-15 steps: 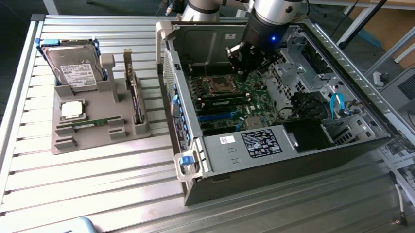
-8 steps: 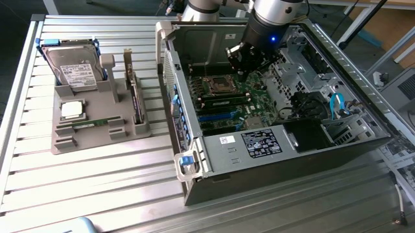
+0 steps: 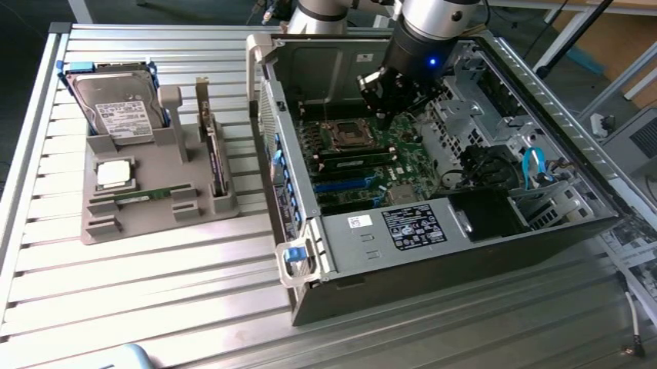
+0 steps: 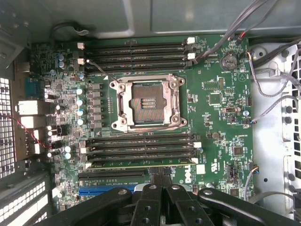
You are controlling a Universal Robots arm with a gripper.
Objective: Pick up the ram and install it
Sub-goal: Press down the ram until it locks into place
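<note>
One green ram stick (image 4: 136, 165) stands on edge in the memory slot nearest my fingers, beside the empty processor socket (image 4: 146, 102) on the motherboard. The same stick shows in the exterior view as the ram stick (image 3: 355, 162) inside the open computer case (image 3: 411, 231). My gripper (image 4: 162, 178) is shut, its black fingers pressed together with nothing between them. Their tips hover right at that stick's upper edge, and I cannot tell if they touch it. In the exterior view the gripper (image 3: 382, 115) hangs inside the case above the board. A second ram stick (image 3: 152, 194) lies in the grey holder (image 3: 154, 223).
The grey holder on the exterior view's left also carries a hard drive (image 3: 118, 108), a square silver processor chip (image 3: 113, 173) and a dark expansion card (image 3: 215, 154) standing upright. Loose cables (image 4: 263, 61) and metal drive cages (image 3: 482, 123) crowd the case beside the motherboard.
</note>
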